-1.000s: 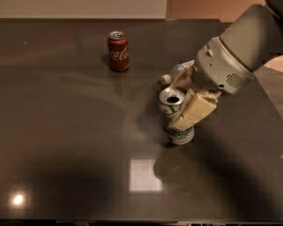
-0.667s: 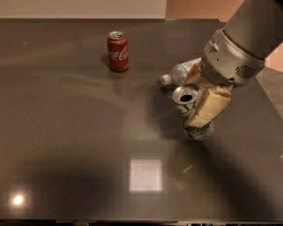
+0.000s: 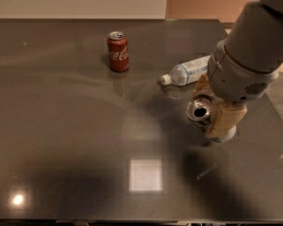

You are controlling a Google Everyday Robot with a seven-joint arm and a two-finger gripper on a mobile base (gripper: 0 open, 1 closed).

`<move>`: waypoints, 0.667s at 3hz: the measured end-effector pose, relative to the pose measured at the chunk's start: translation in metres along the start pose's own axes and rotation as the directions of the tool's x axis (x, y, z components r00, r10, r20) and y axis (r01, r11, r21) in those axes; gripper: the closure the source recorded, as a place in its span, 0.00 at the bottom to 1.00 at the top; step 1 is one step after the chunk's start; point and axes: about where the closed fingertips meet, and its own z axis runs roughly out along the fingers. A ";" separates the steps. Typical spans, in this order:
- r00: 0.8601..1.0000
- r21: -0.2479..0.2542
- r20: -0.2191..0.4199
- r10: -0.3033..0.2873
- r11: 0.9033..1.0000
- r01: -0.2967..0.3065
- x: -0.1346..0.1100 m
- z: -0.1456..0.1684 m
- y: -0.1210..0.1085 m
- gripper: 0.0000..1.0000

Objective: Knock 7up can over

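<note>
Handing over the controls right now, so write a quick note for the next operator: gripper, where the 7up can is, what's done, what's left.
Gripper: low over the table, right of the view, shut on the 7up can.
7up can: tilted, silver top toward the camera, not lying flat.
Coca-Cola can stands upright at the back; the clear bottle lies on its side just behind the gripper.
Done: can grasped and tipped.
Left: probably lay it fully over, then release.
</note>
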 end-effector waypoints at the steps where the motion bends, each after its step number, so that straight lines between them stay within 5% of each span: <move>1: 0.996 -0.025 -0.067 -0.065 0.998 0.063 0.003 0.015 0.013 1.00; 2: 0.990 -0.071 -0.094 -0.109 0.992 0.103 0.006 0.030 0.020 0.86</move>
